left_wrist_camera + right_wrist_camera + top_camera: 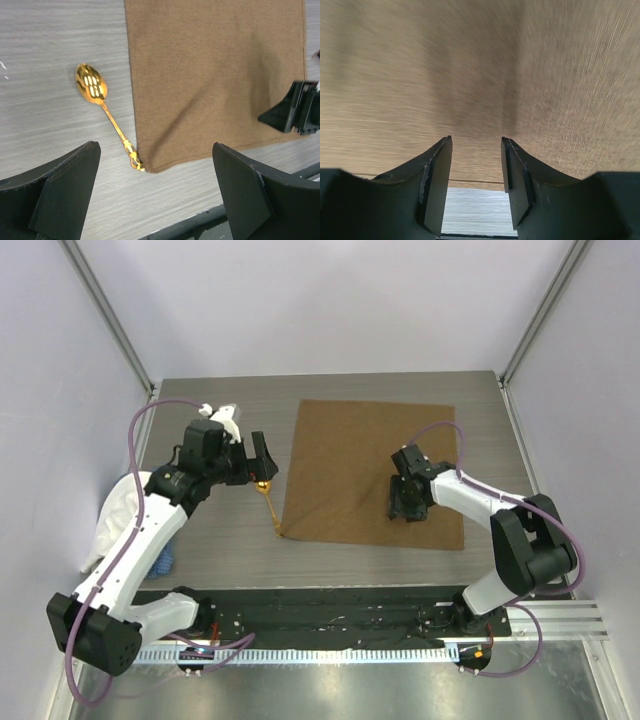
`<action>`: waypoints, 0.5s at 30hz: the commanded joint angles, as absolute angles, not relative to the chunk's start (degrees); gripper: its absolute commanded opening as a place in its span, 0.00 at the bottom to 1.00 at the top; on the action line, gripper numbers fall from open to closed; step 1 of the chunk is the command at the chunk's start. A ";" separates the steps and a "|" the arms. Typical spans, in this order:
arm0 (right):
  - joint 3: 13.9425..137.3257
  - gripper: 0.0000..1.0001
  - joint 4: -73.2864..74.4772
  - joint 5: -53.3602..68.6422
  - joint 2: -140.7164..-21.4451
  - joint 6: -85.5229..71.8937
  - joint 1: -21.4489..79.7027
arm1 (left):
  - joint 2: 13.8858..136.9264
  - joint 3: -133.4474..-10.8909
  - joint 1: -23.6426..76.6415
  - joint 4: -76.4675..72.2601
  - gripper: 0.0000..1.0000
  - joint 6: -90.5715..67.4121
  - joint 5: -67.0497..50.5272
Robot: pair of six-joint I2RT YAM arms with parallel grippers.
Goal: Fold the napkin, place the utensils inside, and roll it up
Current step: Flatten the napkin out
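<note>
i see the plain tan-brown cloth napkin (345,465) lying flat on the grey table (220,550). the small gold metal spoon (268,498) sits beside its left edge, handle tip touching the near corner. my left gripper (252,462) gapes wide above the spoon; my right gripper (476,170), half open, holds nothing over the napkin.

gold spoon (270,506) beside flat brown napkin (355,445)
</note>
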State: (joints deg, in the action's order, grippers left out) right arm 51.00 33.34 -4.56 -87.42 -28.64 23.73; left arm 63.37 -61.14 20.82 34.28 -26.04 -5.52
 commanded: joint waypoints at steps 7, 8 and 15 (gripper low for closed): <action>44.22 0.51 31.81 -6.42 -89.56 -30.24 20.92 | 66.01 -70.57 17.67 37.71 1.00 -19.25 -3.96; 43.86 0.52 32.16 -6.33 -89.56 -29.89 19.87 | 65.83 -70.49 17.58 37.62 1.00 -19.25 -3.52; 44.29 0.53 37.87 -9.84 -88.07 -28.39 17.76 | 64.60 -67.24 16.61 36.39 1.00 -18.37 -0.35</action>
State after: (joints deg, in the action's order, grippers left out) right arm 46.65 31.86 -4.78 -86.80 -29.74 19.14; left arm 66.24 -68.23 17.32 36.82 -20.18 -2.57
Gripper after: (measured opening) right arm 0.525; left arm 0.996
